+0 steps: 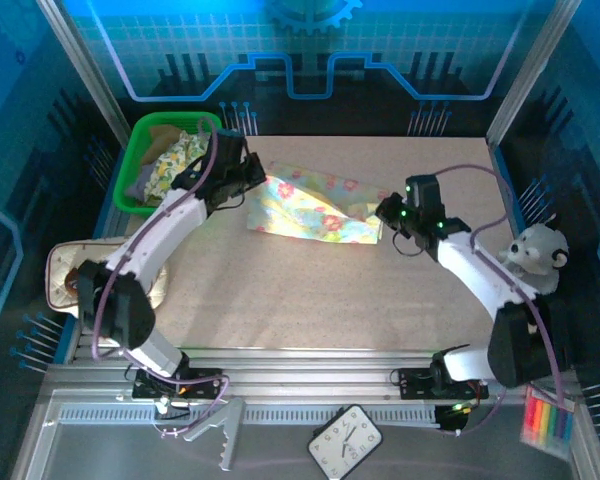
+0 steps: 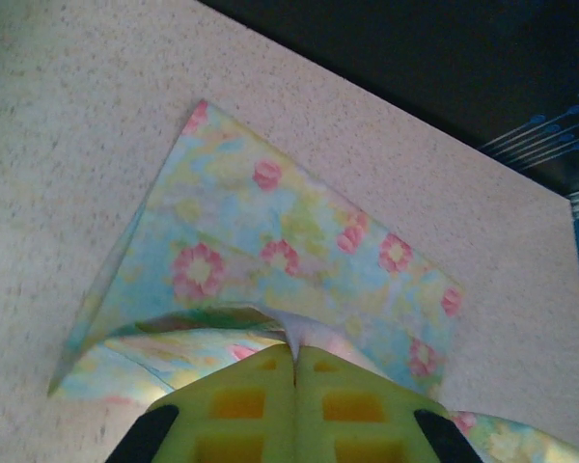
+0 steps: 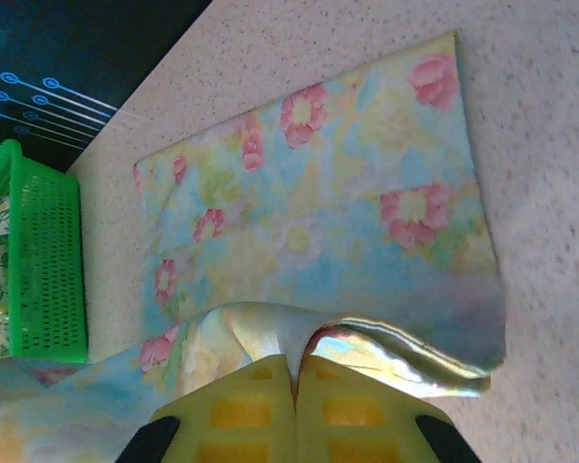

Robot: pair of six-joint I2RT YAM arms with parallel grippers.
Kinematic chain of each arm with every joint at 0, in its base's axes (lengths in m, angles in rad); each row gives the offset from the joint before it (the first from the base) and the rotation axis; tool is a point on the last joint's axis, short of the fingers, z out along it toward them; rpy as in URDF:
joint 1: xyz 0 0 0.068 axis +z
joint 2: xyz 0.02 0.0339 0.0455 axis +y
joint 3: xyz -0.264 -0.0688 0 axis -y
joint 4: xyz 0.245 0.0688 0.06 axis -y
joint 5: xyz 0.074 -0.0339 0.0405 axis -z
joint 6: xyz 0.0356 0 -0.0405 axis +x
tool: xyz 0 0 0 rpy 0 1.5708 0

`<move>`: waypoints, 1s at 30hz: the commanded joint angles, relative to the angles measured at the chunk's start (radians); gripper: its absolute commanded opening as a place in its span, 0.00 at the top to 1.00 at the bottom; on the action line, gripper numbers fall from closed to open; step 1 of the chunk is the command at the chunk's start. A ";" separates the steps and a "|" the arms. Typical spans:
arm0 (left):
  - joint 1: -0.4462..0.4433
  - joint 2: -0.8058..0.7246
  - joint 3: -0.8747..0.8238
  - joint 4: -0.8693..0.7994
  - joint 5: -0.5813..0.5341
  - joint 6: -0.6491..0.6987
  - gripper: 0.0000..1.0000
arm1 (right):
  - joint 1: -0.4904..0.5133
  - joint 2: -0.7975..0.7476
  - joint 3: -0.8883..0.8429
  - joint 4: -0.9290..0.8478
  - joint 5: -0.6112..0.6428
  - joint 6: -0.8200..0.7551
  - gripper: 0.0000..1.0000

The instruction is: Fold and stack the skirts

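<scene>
Pinching the floral skirt (image 1: pixel 310 208) at both ends mid-fold, the left gripper (image 1: pixel 252 188) and right gripper (image 1: pixel 385 213) have nothing stacked, other garments (image 1: pixel 172 160) waiting in the green basket (image 1: pixel 170 118).

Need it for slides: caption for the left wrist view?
Left hand shut on a raised edge of the floral skirt above the speckled table.

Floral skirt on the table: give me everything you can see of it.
The floral skirt is thin, soft cloth, pale yellow and light blue with pink flowers. It lies across the far middle of the table, mostly flat, with one layer doubled over itself. The left hand is shut on its left end and the right hand on its right end. Each pinched edge is raised off the table in a loose fold.
</scene>
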 commanded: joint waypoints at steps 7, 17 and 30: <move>0.043 0.206 0.254 0.005 -0.016 0.112 1.00 | -0.077 0.264 0.242 -0.040 -0.121 -0.091 1.00; 0.061 0.431 0.503 -0.037 0.021 0.170 1.00 | -0.141 0.433 0.386 -0.077 -0.151 -0.098 1.00; 0.068 0.548 0.577 -0.040 0.048 0.150 1.00 | -0.166 0.570 0.456 -0.067 -0.198 -0.077 1.00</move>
